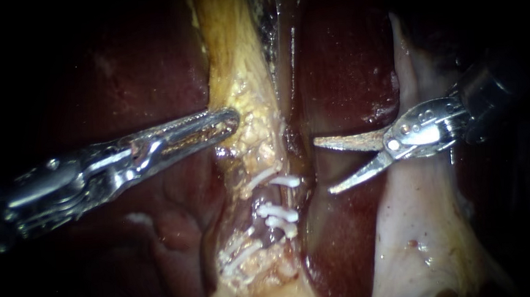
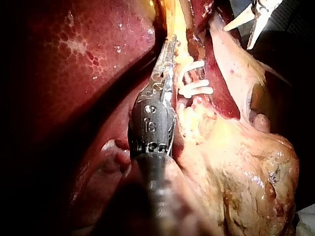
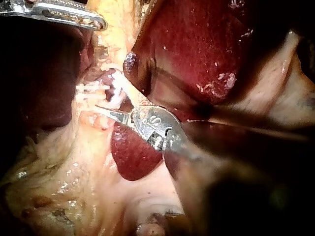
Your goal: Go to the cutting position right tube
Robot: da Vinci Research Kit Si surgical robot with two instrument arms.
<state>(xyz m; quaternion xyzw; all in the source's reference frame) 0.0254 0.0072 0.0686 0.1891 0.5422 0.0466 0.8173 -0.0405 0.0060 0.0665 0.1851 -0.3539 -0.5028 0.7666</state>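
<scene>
Coming in from the left over dark red liver [image 1: 119,71], my left instrument [image 1: 232,117] is pinching the edge of the yellow fatty tissue [image 1: 236,76] between its long toothed jaws, with only a thin line showing between them. The left wrist view is showing the same tip set into a yellow strand. Just right of that grip the fatty band is running down the middle, and white clips [image 1: 278,212] are sitting across the tubes within it. The right tube [image 1: 290,196] is lying along the band's right edge, showing as a thin strand between one upper clip and two lower ones. Across a narrow dark gap to its right, my right instrument [image 1: 322,167] is holding its two blades wide apart, gripping nothing. Their tips are pointing at the clipped stretch and staying clear of it. More liver is showing behind the blades, and a pale flap of tissue [image 1: 417,231] is lying below the right shaft
</scene>
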